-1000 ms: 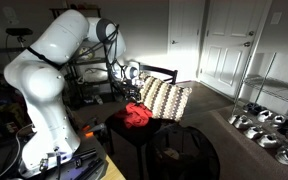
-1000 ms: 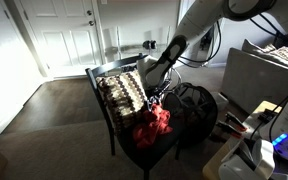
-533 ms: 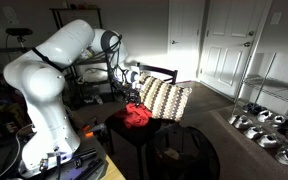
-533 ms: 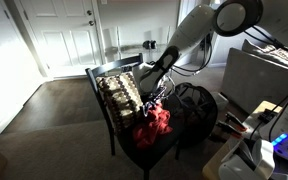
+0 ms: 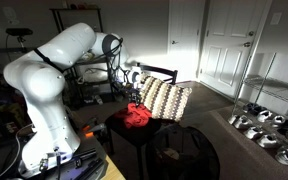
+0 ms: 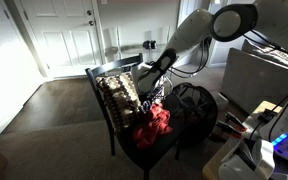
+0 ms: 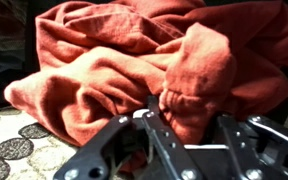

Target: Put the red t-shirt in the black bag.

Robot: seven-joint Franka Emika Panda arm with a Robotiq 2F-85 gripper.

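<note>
The red t-shirt (image 5: pixel 135 116) (image 6: pixel 154 125) lies crumpled on a dark chair seat (image 5: pixel 119 135) in both exterior views. My gripper (image 5: pixel 137 99) (image 6: pixel 156 99) reaches down onto its top. In the wrist view a bunched fold of the red t-shirt (image 7: pixel 134 65) fills the gap of the gripper (image 7: pixel 189 118), and both fingers press against the cloth. The black bag (image 5: pixel 184 150) (image 6: pixel 195 105) stands open beside the chair, close to the shirt.
A patterned cushion (image 5: pixel 165 98) (image 6: pixel 119 92) leans against the chair back right behind the shirt. Shelves with shoes (image 5: pixel 266 125) stand off to one side. White doors (image 6: pixel 64 40) close the far wall. A desk with equipment (image 6: pixel 259 75) sits near my base.
The jaws have closed in from wide open onto a fold of the shirt. The arm has shifted slightly lower over the shirt.
</note>
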